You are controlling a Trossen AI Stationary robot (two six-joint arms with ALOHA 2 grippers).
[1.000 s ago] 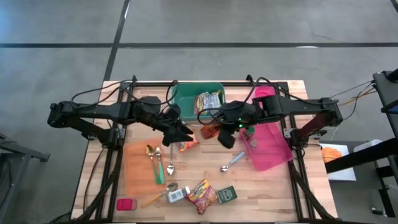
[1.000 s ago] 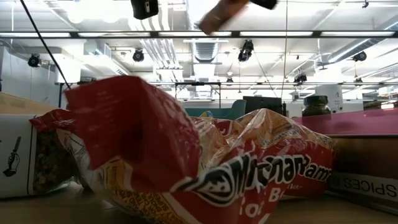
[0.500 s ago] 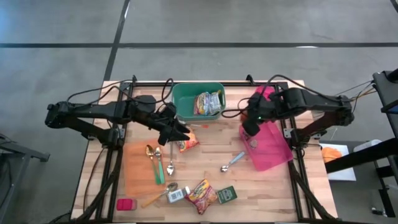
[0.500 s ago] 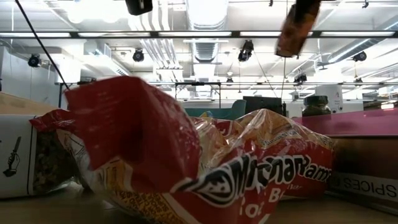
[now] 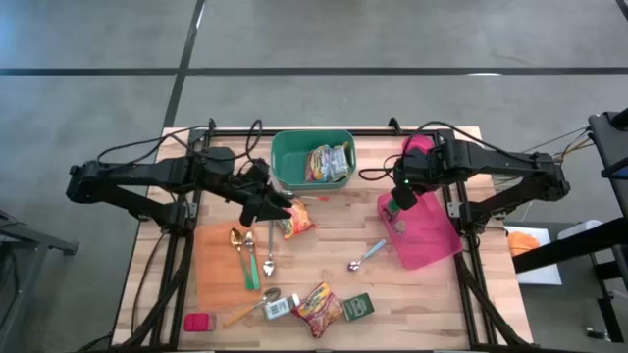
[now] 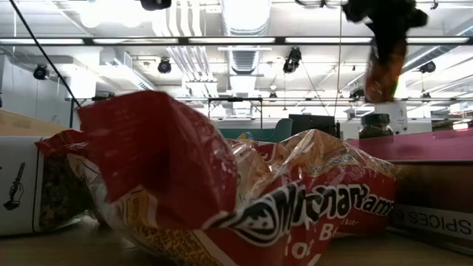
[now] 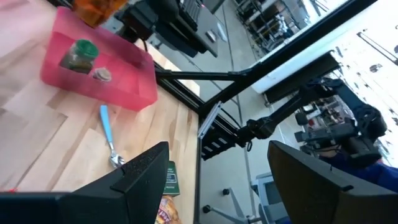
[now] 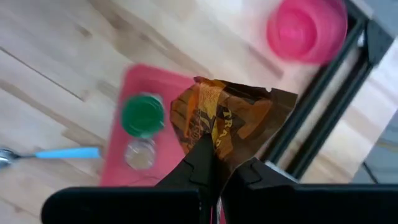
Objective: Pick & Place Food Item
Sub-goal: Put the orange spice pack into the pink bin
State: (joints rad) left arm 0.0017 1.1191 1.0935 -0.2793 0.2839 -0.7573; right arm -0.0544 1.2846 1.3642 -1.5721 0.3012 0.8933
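Hovering with fingers spread wide, the left gripper (image 5: 278,204) sits just beside a red snack bag (image 5: 297,222); the right gripper (image 5: 400,192) pinches a brown packet (image 8: 229,122), dangling lengthwise over the pink tray (image 5: 432,243) (its likely drop spot).

Table (image 5: 422,294) is pale matt wood w/ visible planks, pink tray (image 5: 427,235) & green bin (image 5: 280,162) smooth plastic, snack pkts (image 5: 319,306) glossy crinkled foil, spoon (image 5: 267,257) shiny metal, arms matt black.
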